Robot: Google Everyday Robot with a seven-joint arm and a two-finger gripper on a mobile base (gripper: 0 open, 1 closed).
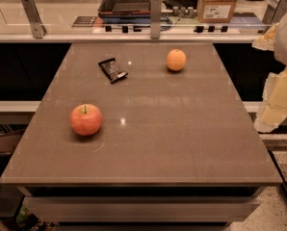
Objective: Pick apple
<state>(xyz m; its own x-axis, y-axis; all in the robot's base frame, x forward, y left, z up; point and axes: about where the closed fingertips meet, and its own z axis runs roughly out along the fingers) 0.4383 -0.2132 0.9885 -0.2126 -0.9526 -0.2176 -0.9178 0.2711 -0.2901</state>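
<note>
apple (86, 120) first, in the one camera view: it sits upright on the brown table (182, 143), well apart from the gripper (274, 100), which shows as pale, blocky shapes beyond the table's edge at the picture's right border. whether the gripper is apart or together i cannot tell. from the gripper, the apple lies far across the tabletop and nearer the camera. the orange fruit (176, 60) and the dark snack packet (112, 70) lie across and farther back, both well clear of the apple. i judge the apple firm, fairly heavy for its size, smooth and a little slippery, and liable to roll if nudged. a hold across its widest middle looks safest. it is round, red-pink with a yellowish blush, a short stem standing in its top dimple.
</note>
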